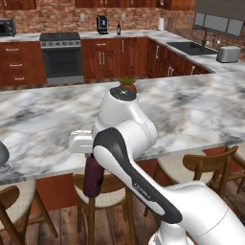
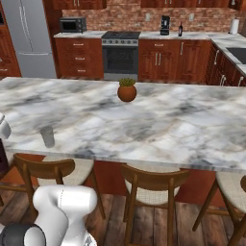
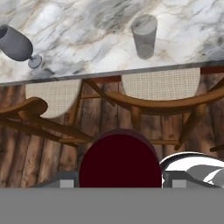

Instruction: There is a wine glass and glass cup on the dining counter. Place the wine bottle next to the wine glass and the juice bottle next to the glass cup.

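juice bottle held upright in the jaws, off the surface, below its near edge, above a chair | glass cup near that edge, wine glass apart from it | potted plant mid-surface | wine bottle on the back wall counter

You can't see the juice bottle's top behind the arm, and left of the gripper the wine glass is cut by the frame's edge.
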